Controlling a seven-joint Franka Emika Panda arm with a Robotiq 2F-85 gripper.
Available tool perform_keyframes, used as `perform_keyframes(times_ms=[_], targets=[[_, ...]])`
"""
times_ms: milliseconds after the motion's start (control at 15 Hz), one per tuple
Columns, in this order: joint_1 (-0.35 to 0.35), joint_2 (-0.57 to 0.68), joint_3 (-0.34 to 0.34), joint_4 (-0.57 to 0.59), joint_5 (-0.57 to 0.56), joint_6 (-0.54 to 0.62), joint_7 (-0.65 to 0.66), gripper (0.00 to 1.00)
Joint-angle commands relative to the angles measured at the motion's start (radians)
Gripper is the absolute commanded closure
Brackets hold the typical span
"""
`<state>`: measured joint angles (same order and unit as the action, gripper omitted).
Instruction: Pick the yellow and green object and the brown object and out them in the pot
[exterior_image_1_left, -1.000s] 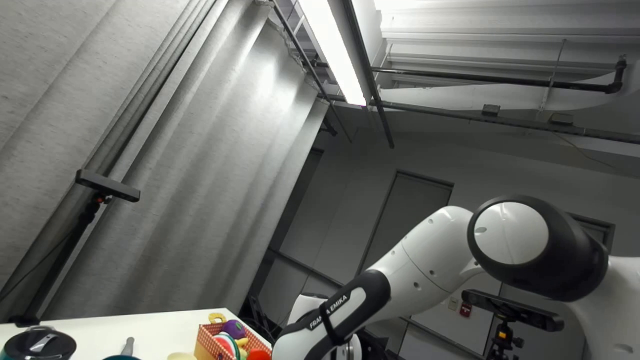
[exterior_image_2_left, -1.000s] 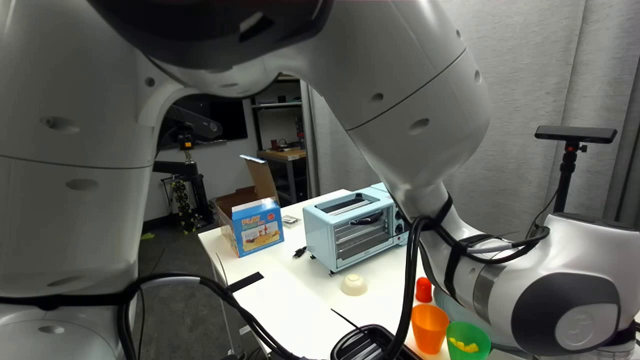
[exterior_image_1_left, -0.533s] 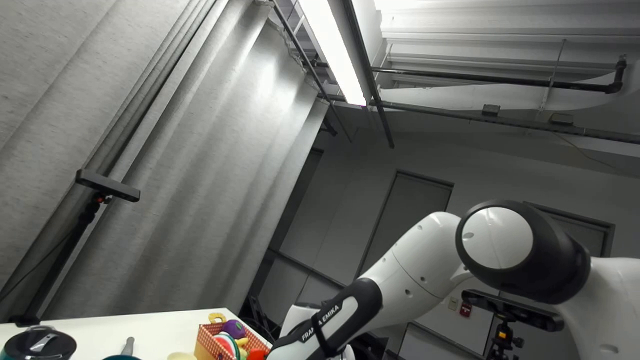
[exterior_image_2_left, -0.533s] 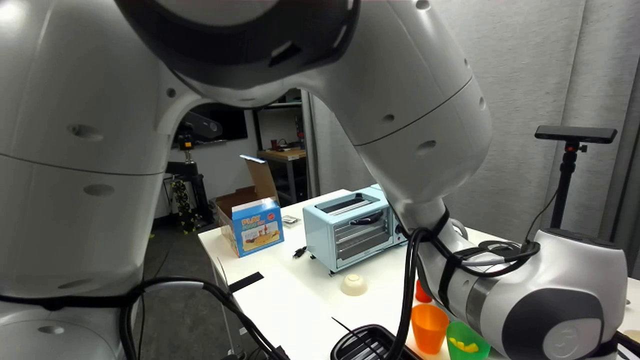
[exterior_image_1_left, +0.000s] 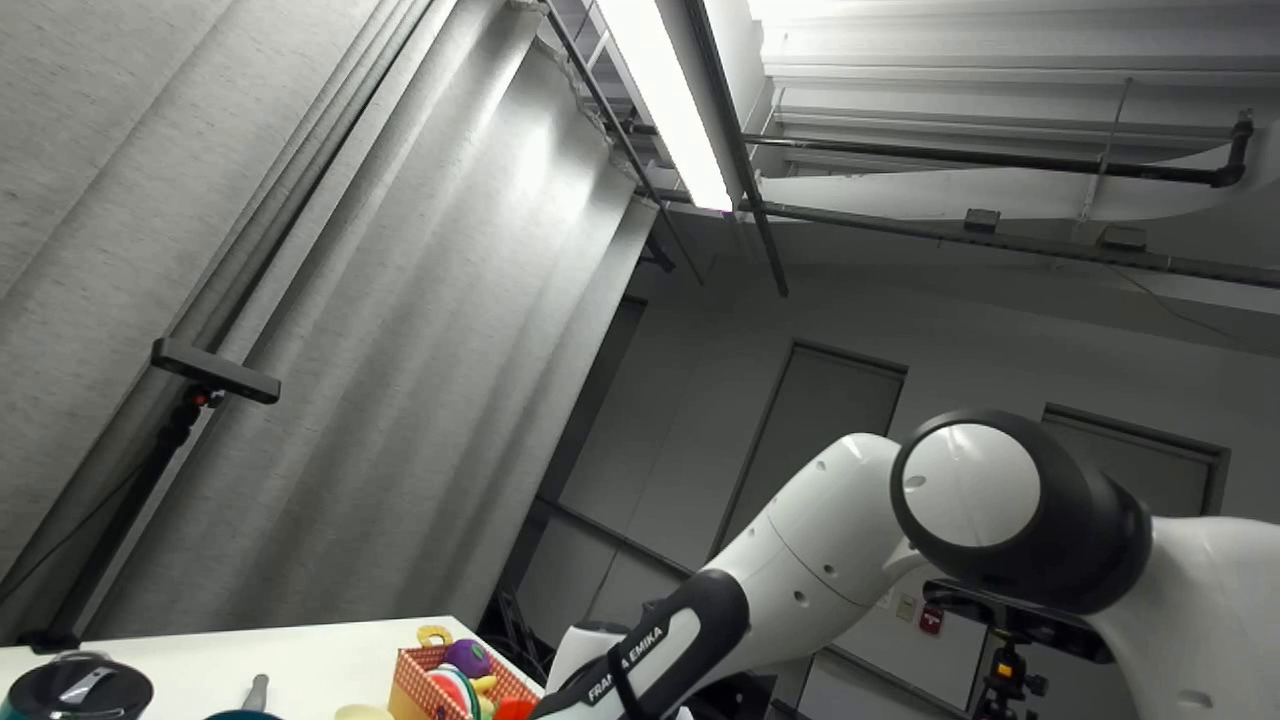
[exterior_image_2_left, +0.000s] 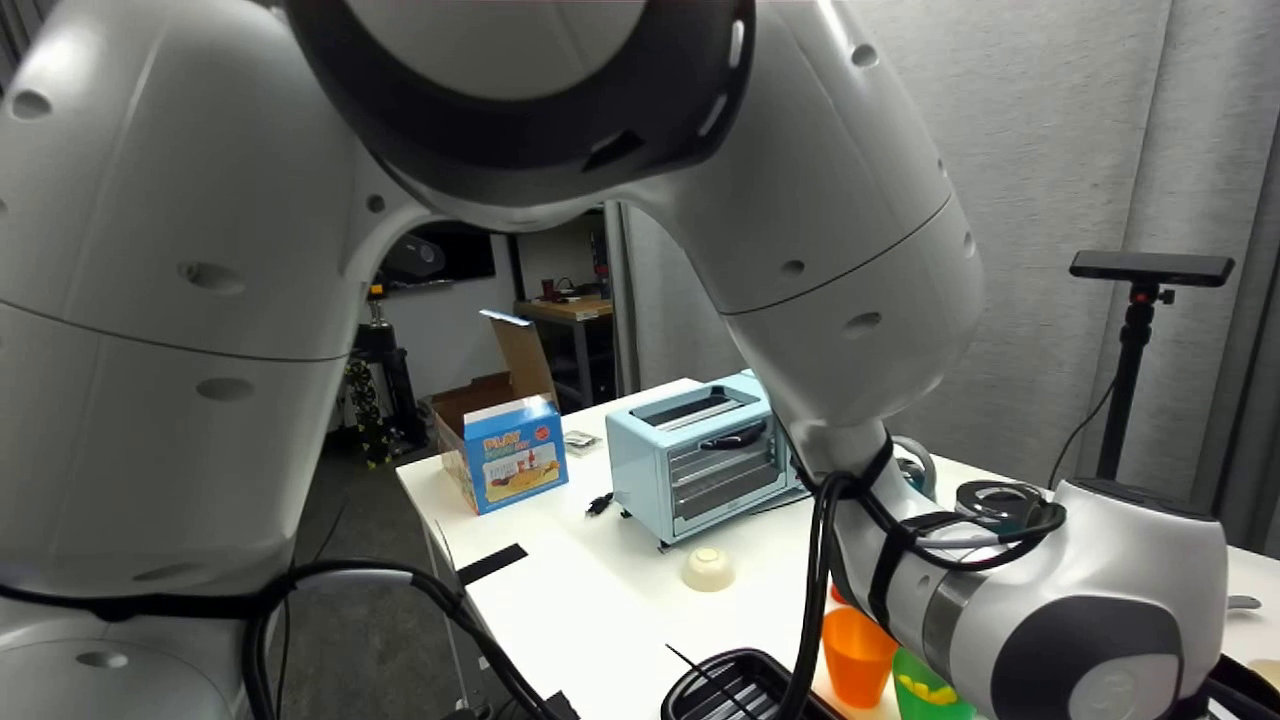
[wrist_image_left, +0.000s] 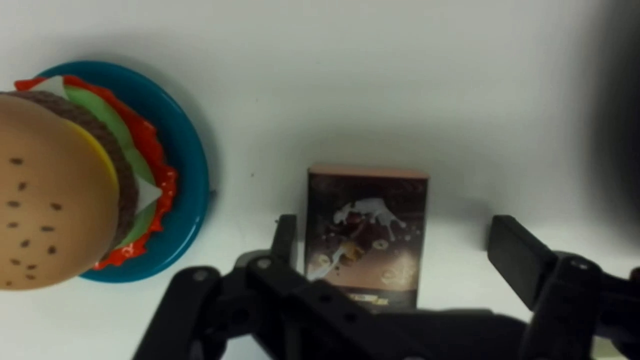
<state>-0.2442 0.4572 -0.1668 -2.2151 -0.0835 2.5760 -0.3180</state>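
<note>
The gripper (wrist_image_left: 395, 237) is spread wide and has hold of nothing. In the wrist view its fingers (wrist_image_left: 517, 255) sit at nine and three o'clock around the brown box (wrist_image_left: 367, 225), which I'd bet is the task's brown object. Box looks like it's lying flat, printed face up, so straddling it this way makes sense: the squeeze would go across what seems its narrower direction. It's off-centre though — the nine o'clock finger is just beside it, the three o'clock one has a clear gap, so my guess is closing nudges the box toward three before it's really pinched. Can't tell if the tips are low enough.

Further out at nine there's a toy burger (wrist_image_left: 75, 185) on a teal dish (wrist_image_left: 180, 142), with bare white table (wrist_image_left: 300, 110) between dish and box, handy room for that finger.

Farther off, in an exterior view, a lidded pot (exterior_image_1_left: 80, 690) sits at eight o'clock in frame. Probably the target, and it'd need uncovering first. Yellow and green object? Not sure — maybe the green cup (exterior_image_2_left: 920, 712) corralling some yellow bits (exterior_image_2_left: 930, 690), at four o'clock from the orange cup (exterior_image_2_left: 857, 668).
</note>
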Motion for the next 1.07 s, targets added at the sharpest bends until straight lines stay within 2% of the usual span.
perform_keyframes(times_ms=[0, 133, 400, 1000], targets=[[-0.029, 0.017, 0.019, 0.020, 0.014, 0.023, -0.004, 0.29], [-0.031, 0.015, 0.020, 0.021, 0.013, 0.022, -0.006, 0.39], [-0.025, -0.001, 0.026, 0.012, 0.016, 0.025, -0.001, 0.69], [-0.018, -0.071, 0.022, 0.067, 0.022, -0.045, 0.022, 0.71]])
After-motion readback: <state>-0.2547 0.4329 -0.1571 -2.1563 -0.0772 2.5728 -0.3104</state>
